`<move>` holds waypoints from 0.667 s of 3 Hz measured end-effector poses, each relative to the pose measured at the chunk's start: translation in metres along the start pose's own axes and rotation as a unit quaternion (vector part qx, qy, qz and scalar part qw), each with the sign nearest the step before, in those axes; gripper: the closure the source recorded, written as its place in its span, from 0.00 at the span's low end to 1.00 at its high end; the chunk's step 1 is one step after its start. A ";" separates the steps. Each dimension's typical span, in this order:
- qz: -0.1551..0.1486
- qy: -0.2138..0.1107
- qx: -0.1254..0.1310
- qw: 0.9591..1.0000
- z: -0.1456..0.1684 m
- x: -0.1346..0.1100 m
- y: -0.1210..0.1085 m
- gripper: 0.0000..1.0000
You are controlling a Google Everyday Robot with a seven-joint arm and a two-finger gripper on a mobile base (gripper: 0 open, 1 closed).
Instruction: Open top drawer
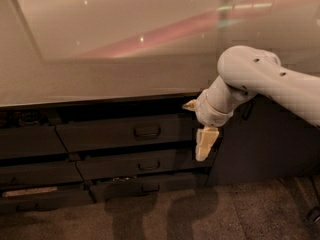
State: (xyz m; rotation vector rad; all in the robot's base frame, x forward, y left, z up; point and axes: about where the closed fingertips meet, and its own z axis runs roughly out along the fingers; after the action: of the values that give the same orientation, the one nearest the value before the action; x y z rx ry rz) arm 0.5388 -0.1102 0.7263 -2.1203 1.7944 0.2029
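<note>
The top drawer (110, 134) is a wide dark grey front just under the counter edge, with a small dark loop handle (147, 132) at its centre. Its front sits about level with the fronts around it. My gripper (197, 125) hangs from the white arm (260, 79) in front of the drawer's right end, to the right of the handle and apart from it. Its two pale fingers stand spread, one up by the counter edge (190, 104) and one pointing down (204, 143). It holds nothing.
A glossy pale counter (100, 69) spans the view above the drawers. Two lower drawers with similar handles (149, 166) (150, 188) sit under the top one. Plain dark fronts (30, 141) lie to the left, a dark panel (260, 144) to the right, and carpet (200, 214) below.
</note>
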 end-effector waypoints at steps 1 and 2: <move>0.014 -0.003 -0.020 1.000 0.020 0.014 -0.001 0.00; 0.014 -0.003 -0.020 1.000 0.020 0.014 -0.001 0.00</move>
State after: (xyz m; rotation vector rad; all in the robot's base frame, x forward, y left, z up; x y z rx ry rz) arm 0.5450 -0.1163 0.7036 -2.1197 1.8321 0.2541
